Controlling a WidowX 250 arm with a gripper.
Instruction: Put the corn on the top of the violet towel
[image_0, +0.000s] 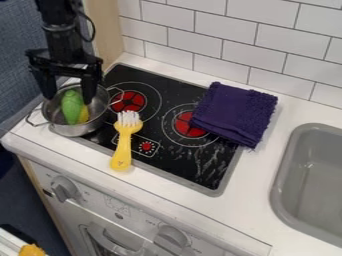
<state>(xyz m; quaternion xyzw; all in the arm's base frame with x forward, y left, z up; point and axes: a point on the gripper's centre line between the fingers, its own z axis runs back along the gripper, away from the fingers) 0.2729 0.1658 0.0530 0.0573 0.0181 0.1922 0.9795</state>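
The corn (83, 116) is inside the pot (75, 129), enclosed by its metal wall. Its yellow part shows along the right and lower side, beside a bright green, leaf-like part that reaches toward the pot's far rim. The gripper (69, 99) hangs down over the pot, its two fingers spread wide to either side of the corn, holding nothing. The arm (59, 25) comes down from the top edge of the view, above the pot.

Just right of the pot, the yellow brush (122, 145) lies on the stove (175, 167), white bristles up toward the wall (207, 37) and handle toward the stove's front. The violet towel (234, 112) is folded well to the right of the pot, partly over the stove's edge and a red burner. The sink (314, 185) is farther right from the pot, past the towel.
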